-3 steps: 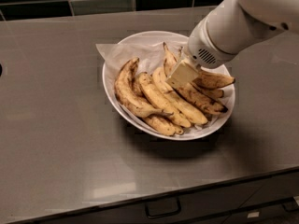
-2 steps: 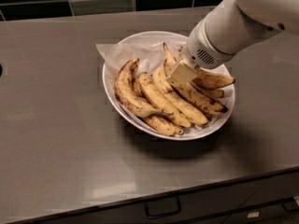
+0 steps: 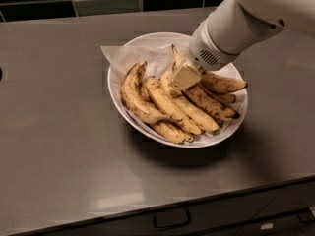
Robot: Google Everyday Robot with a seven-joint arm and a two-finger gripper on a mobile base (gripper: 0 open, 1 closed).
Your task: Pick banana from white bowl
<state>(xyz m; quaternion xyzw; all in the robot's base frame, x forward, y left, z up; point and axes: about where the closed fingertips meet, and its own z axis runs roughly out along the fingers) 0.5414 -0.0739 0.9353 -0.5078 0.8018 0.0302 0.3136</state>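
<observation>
The white bowl (image 3: 132,113), lined with crumpled white paper, sits mid-counter and holds several bananas. The long, slim, heavily mottled banana (image 3: 212,105) lies right of centre, with its dark tip toward the bowl's right rim. Its upper part runs under my gripper, and a pointed stem sticks up behind. My gripper (image 3: 185,77), at the end of the white arm coming from the upper right, is down among the bananas, on or right above this banana's upper part. Cleaner yellow bananas (image 3: 189,113) and a curved spotted one (image 3: 132,96) lie to its left.
The bowl stands on a grey counter (image 3: 54,146) with a dark tiled wall behind. Drawer fronts with a handle (image 3: 171,220) run below the counter's front edge. A small dark spot (image 3: 1,73) shows at the left edge.
My gripper has edged slightly to the left over the bananas. The bowl and bananas have not moved.
</observation>
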